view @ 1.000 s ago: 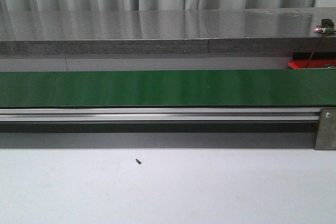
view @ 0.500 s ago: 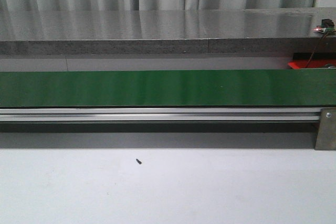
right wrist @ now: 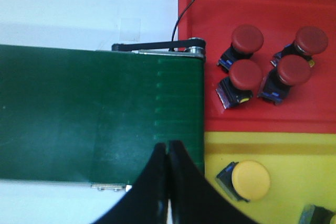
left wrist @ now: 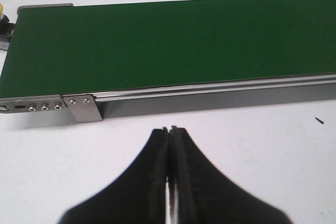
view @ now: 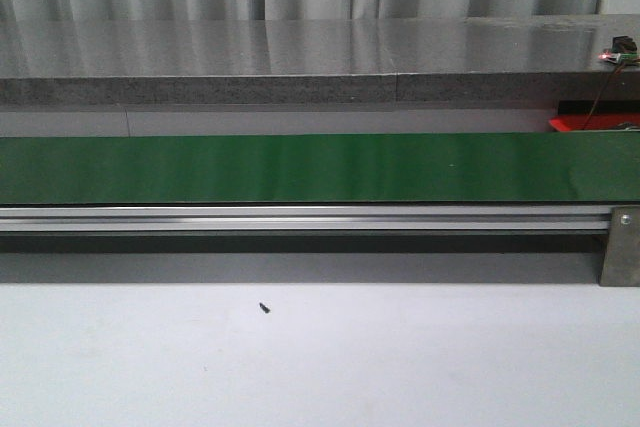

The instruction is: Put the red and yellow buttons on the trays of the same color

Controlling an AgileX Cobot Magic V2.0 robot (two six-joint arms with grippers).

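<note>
In the right wrist view, several red buttons [right wrist: 247, 74] lie on the red tray [right wrist: 220, 9], and one yellow button [right wrist: 251, 180] lies on the yellow tray [right wrist: 294, 150] beside it. A second part shows at that tray's corner [right wrist: 317, 215]. My right gripper [right wrist: 167, 144] is shut and empty, over the end of the green belt [right wrist: 94, 119] next to the trays. My left gripper [left wrist: 171, 129] is shut and empty above the white table, just in front of the belt's other end [left wrist: 157, 45]. The belt carries no button in any view. A sliver of the red tray [view: 590, 123] shows in the front view.
The green conveyor [view: 300, 167] runs across the table on an aluminium rail [view: 300, 217] with a metal bracket [view: 620, 245] at its right. A grey ledge [view: 300, 57] and curtains lie behind. A small black speck [view: 264, 308] rests on the white table. A cable [right wrist: 184, 9] crosses the red tray.
A tiny pale fleck on the belt has shifted to the right, so the belt is running. My right gripper has moved and closed; nothing else has moved.
</note>
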